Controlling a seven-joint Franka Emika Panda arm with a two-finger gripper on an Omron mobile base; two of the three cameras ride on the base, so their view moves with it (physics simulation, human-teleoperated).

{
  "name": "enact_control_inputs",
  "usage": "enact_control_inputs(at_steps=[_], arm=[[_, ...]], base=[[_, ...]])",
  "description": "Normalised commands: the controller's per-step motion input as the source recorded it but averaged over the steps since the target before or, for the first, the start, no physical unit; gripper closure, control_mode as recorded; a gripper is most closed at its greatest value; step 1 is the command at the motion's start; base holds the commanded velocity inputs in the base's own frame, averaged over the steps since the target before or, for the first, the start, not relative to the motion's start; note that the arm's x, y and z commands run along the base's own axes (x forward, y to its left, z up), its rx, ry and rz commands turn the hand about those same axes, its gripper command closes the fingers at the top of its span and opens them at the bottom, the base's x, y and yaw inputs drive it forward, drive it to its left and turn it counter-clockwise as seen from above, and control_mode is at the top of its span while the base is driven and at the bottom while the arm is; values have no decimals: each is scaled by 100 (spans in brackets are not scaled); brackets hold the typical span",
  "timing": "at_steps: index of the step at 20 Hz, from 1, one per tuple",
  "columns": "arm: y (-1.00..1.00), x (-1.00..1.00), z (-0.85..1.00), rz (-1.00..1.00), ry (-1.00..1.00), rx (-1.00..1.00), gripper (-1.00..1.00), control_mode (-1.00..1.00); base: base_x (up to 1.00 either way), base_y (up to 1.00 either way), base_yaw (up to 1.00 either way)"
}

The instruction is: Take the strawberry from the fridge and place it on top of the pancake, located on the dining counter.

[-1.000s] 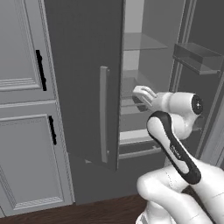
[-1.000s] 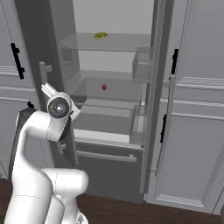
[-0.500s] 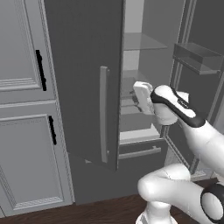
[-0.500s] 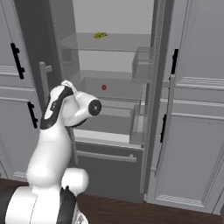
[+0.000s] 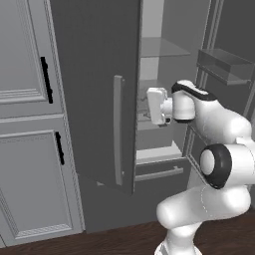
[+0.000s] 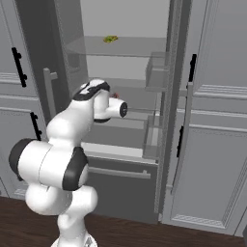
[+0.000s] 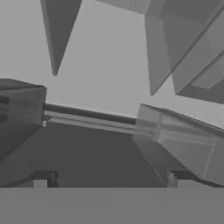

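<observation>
Where the fridge (image 5: 94,74) stands with both doors swung open, reaches in from the front at middle-shelf height, wrist level and pointed at the pale interior. Holds the jaws released and spread wide, gripping nothing. Shows both fingertips (image 7: 40,180) well apart at the bottom of the hand view, facing glass shelf edges, the bare side wall and the inside of an open door. Finds the strawberry (image 6: 114,96) on the middle shelf, a red speck just beside the wrist in the right base view and partly hidden behind it; cannot tell whether touching. Has a small yellow-green item (image 6: 111,39) on the shelf above. Faces grey panelled cabinets (image 5: 25,99) with black handles on either side of the fridge, over a dark wood floor (image 6: 144,236).
</observation>
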Motion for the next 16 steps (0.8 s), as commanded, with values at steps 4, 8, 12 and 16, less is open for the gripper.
enact_control_inputs(at_steps=[4, 8, 12, 16], arm=[[34, 29, 0, 14, 3, 1, -100, -100], [71, 0, 0, 12, 0, 0, -100, -100], [85, -3, 0, 12, 0, 0, -100, -100], [90, -33, 0, 13, 0, 0, -100, -100]], base=[[0, 0, 0], [0, 0, 0], [0, 0, 0], [0, 0, 0]])
